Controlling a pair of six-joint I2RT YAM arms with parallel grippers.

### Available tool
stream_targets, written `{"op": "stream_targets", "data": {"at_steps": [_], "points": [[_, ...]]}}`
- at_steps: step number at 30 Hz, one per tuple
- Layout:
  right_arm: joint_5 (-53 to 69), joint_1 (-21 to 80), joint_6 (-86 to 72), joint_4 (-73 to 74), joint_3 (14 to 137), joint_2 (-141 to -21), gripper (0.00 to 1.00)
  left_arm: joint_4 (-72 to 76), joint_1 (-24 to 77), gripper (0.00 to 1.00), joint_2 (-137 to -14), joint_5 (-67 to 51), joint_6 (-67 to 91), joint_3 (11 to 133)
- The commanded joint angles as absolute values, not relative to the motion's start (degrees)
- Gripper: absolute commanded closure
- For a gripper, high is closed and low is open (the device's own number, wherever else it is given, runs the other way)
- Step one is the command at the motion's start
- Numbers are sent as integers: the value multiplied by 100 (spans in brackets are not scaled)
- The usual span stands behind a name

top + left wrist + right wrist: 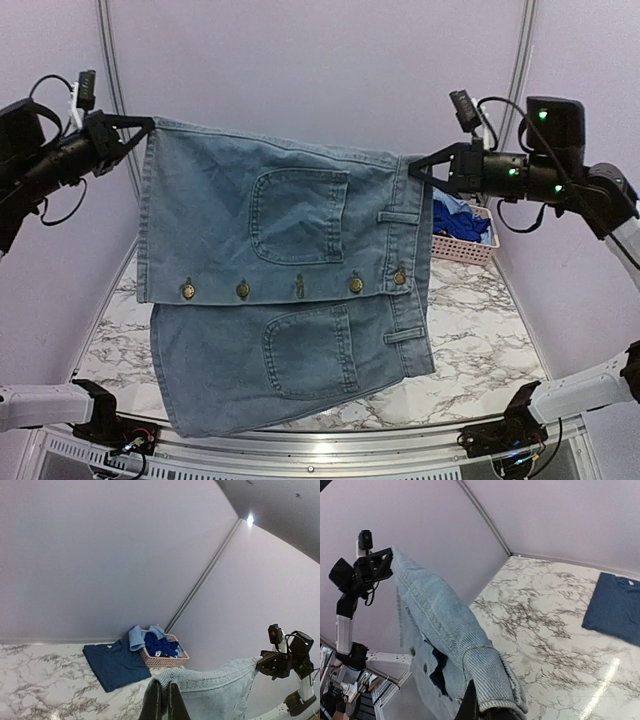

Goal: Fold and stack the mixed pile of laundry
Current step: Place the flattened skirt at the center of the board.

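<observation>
A light-blue denim piece [290,290] with pockets and brass buttons hangs spread in the air above the table, folded over itself. My left gripper [135,127] is shut on its top left corner, my right gripper [420,165] is shut on its top right corner. In the left wrist view the fingers [152,702] pinch the denim hem [210,682]. In the right wrist view the denim [450,625] drapes over the gripper [482,712]. A folded dark navy shirt [116,664] lies flat on the table; it also shows in the right wrist view [616,607].
A pink perforated basket [465,245] stands at the back right with bright-blue and light-blue garments [159,644] in it and over its rim. The marble table [480,340] is walled by pale panels at the back and sides.
</observation>
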State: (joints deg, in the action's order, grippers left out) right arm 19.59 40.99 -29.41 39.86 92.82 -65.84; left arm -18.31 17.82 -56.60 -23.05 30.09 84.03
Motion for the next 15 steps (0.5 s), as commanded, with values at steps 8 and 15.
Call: {"op": "stream_targets", "data": {"at_steps": [8,15], "points": [[1800,2034,-3170,2708,6898,-8233,45,-1940,1630,37,-9385,-610,2610,7998],[2351,2340,-2433,2732,6803,-8500,44,-2118,1698,1,-9576,-662,2407,7812]]}}
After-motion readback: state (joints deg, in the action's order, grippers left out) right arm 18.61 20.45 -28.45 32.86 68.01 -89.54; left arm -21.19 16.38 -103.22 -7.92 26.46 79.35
